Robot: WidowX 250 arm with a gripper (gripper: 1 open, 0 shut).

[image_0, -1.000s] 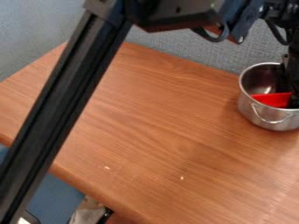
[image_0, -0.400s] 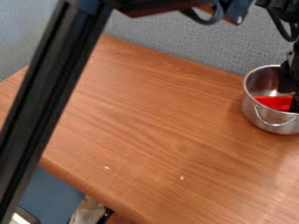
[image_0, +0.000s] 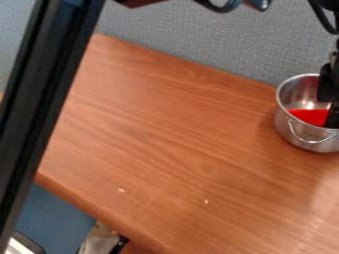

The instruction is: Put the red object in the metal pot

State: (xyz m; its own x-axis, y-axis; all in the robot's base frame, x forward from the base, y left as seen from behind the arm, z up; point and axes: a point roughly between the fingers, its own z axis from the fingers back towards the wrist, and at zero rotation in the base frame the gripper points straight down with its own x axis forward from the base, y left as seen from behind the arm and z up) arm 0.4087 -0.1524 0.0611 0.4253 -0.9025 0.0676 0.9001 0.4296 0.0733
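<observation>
Red object (image_0: 312, 116) lies inside shiny metal pot (image_0: 299, 131).

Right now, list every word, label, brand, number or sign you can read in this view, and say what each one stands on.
None: no readable text anywhere.
The metal pot, the red object inside it and the wooden table show no lettering.
The dark arm in the foreground is too blurred to show any marking.

Scene is evenly and fairly brightly lit; the wooden table (image_0: 172, 139) is shown with soft sheen, no hard shadows. Glare is seen on the metal pot (image_0: 307, 111) rim. Near dark arm (image_0: 47, 109) is blurred, out of focus. Resolution is low.
</observation>
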